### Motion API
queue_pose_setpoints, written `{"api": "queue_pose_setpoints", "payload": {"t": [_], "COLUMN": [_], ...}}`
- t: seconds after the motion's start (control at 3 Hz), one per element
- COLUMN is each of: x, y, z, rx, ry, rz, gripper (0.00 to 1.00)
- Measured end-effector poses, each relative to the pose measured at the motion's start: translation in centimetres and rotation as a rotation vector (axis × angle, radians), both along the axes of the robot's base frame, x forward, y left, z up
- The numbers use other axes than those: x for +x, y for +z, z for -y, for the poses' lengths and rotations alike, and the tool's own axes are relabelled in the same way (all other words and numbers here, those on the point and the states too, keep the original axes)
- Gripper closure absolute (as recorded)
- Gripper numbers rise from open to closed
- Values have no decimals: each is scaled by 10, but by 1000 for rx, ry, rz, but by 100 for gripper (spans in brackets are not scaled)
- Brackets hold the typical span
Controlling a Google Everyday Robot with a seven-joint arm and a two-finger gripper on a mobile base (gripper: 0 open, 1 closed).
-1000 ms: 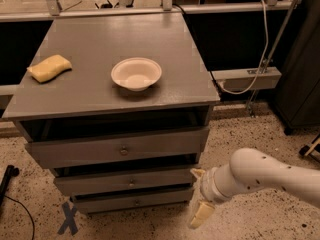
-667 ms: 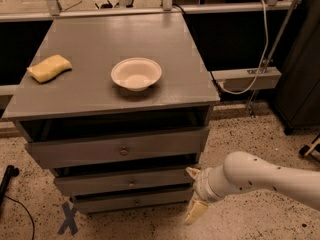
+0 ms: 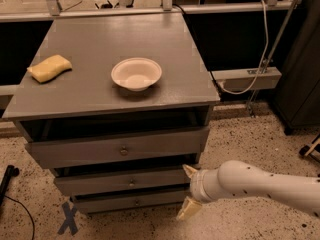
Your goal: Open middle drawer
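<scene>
The grey cabinet (image 3: 110, 44) has three drawers stacked at its front. The middle drawer (image 3: 100, 182) has a small brass knob (image 3: 132, 183) at its centre and lies between the taller top drawer (image 3: 80, 152) and the narrow bottom drawer (image 3: 110, 203). My gripper (image 3: 188, 190) is open at the right end of the middle drawer's front. Its cream fingers are spread one above the other, the upper fingertip (image 3: 190, 170) near the drawer's top right corner and the lower one (image 3: 187, 209) beside the bottom drawer. It holds nothing and is well to the right of the knob.
A white bowl (image 3: 136, 74) and a yellow sponge (image 3: 49, 68) lie on the cabinet top. A blue X (image 3: 68, 218) is taped on the speckled floor at the front left. A black cable (image 3: 15, 204) runs at the far left. A white cord (image 3: 260, 49) hangs at the right.
My arm has moved left and a little down, bringing the open gripper closer to the right end of the drawer fronts. The drawers, bowl and sponge have not moved.
</scene>
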State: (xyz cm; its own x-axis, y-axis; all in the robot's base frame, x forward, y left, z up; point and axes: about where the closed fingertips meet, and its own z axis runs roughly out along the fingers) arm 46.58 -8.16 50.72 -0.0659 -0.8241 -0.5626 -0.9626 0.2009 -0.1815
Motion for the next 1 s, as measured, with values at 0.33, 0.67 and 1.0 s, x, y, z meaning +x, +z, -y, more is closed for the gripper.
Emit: {"api": "queue_pose_setpoints", "payload": {"t": [0.33, 0.67, 1.0], "x": [11, 23, 29], "y": [-23, -44, -52], "z": [2, 6, 8], "rx": [8, 44, 54], "ry": [19, 25, 27], "rz": [21, 71, 101], "gripper": [0, 0, 0]}}
